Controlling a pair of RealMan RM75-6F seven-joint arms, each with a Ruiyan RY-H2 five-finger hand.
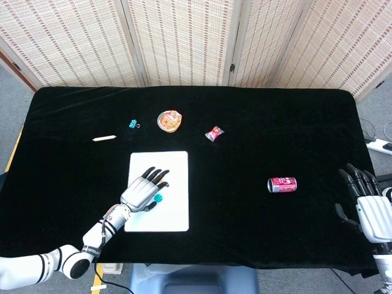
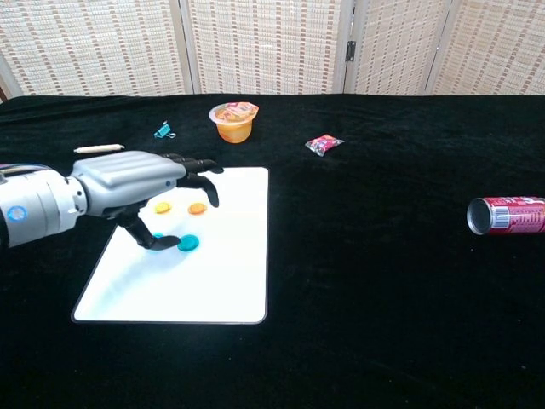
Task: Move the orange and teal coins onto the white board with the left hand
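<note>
The white board [image 2: 230,273] lies on the black table, also seen from the head as the white board [image 1: 176,214]. Two orange coins [image 2: 197,208] lie side by side on it, and a teal coin [image 2: 188,243] lies just nearer; a second teal coin [image 2: 157,236] peeks out behind the thumb. My left hand [image 2: 136,189] hovers over the board's left part with fingers spread, holding nothing, its thumb tip beside the teal coin [image 1: 158,198]. The left hand [image 1: 144,190] hides the orange coins in the head view. My right hand [image 1: 366,205] is open at the table's right edge.
Beyond the board stand an orange jelly cup [image 2: 232,119], a teal binder clip [image 2: 162,130], a pale stick [image 2: 98,149] and a red candy packet [image 2: 324,144]. A red can [image 2: 507,216] lies on its side at the right.
</note>
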